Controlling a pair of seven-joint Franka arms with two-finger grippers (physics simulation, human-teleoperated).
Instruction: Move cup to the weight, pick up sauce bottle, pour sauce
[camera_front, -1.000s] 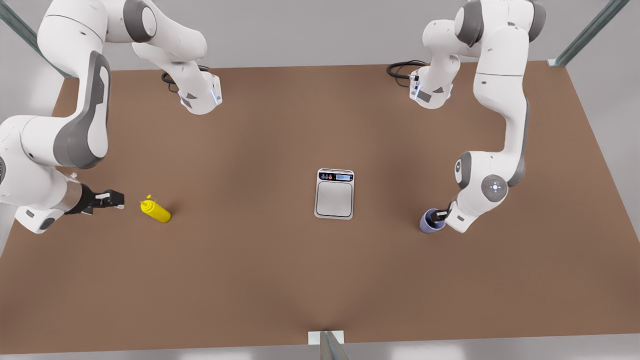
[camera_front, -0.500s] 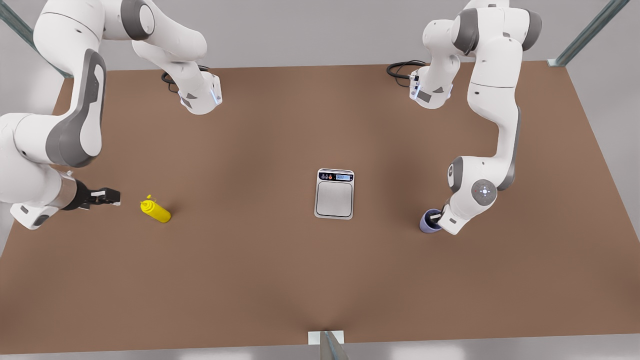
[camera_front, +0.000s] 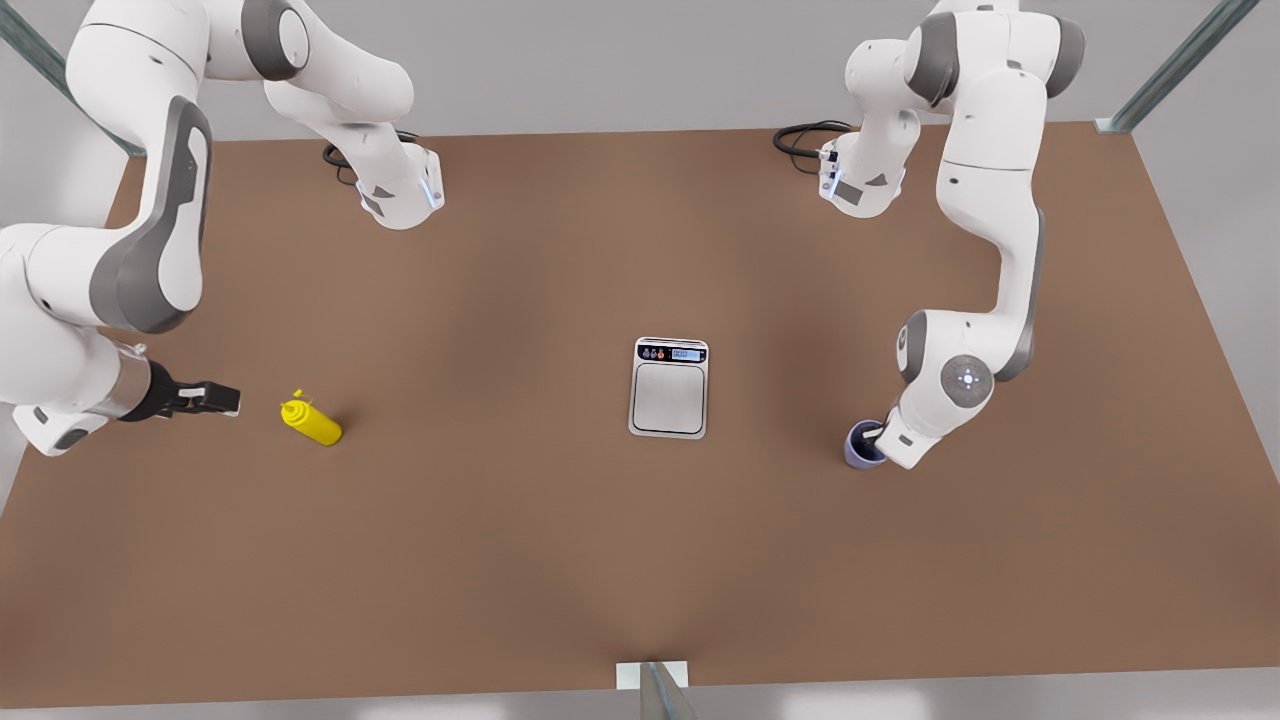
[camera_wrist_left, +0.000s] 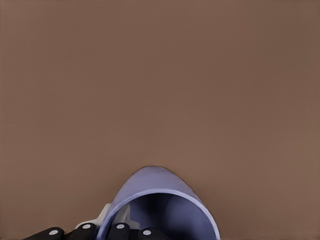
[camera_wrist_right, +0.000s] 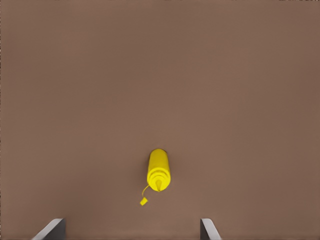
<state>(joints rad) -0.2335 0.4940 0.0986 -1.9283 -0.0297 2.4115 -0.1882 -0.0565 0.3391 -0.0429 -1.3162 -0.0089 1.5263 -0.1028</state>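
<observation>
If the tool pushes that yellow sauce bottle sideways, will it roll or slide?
The sauce bottle stands upright on the table, so it would probably slide or tip over. Its narrow nozzle end points up.

Glossy white arm shells, grey joint bands, black jaws, black base cables, blue-lit wrist ring

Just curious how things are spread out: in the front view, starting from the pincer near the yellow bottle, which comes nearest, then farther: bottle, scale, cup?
From the right pincer:
1. Sauce bottle, just beside it.
2. Scale, mid-table.
3. Cup, far side, at the left pincer.
</observation>
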